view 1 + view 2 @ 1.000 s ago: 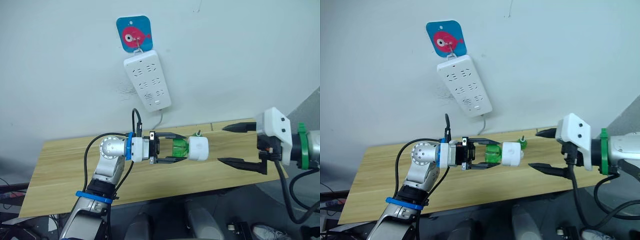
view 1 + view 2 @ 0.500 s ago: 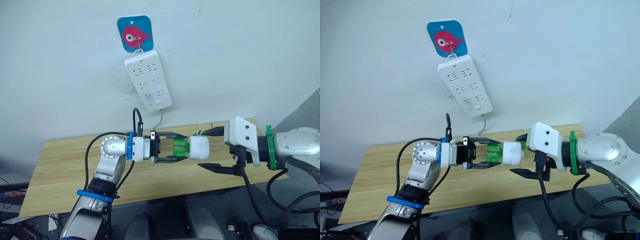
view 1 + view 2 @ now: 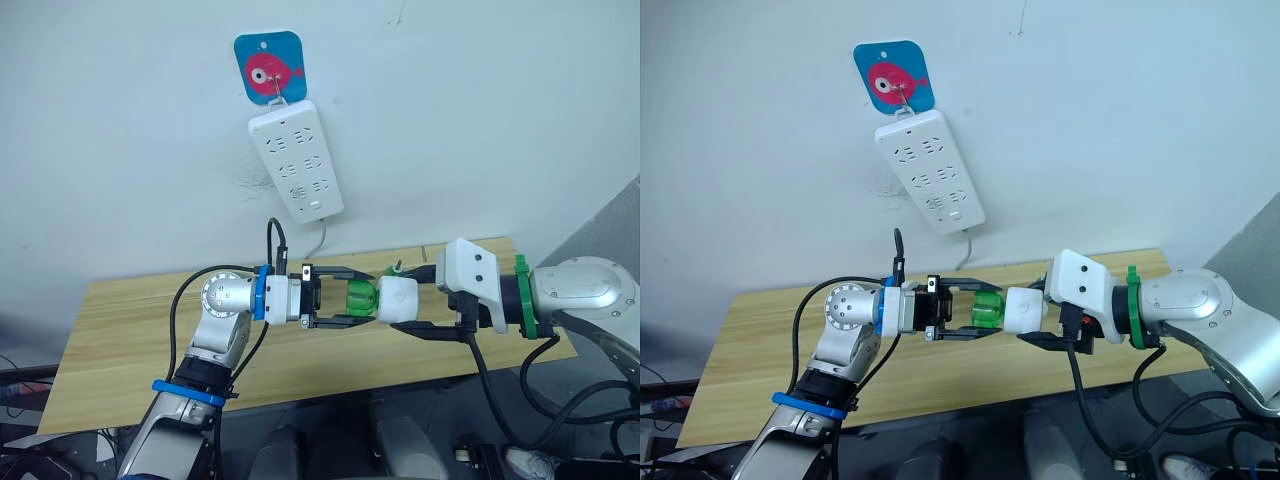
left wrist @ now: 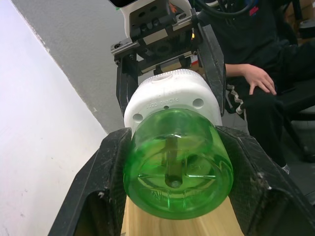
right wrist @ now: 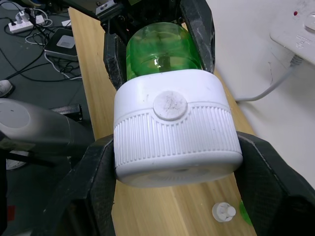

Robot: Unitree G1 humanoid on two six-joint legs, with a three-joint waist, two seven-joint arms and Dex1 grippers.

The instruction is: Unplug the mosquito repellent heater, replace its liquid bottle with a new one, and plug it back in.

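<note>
Left tool [image 3: 345, 302] clamps the green bottle [image 3: 360, 298], right tool [image 3: 424, 300] clamps the heater [image 3: 398, 298], above the table [image 3: 130, 340].

A long white plastic power strip [image 3: 296, 160] hangs tilted on the pale wall, its top at 11 o'clock and its white cable [image 3: 318, 240] leaving at 5 o'clock. Directly above it sits a blue square hook plate with a red fish figure [image 3: 269, 66]. Below stands a light wooden desk [image 3: 120, 330]. A seated person in dark clothing [image 4: 256, 83] rests a hand on one knee.
</note>
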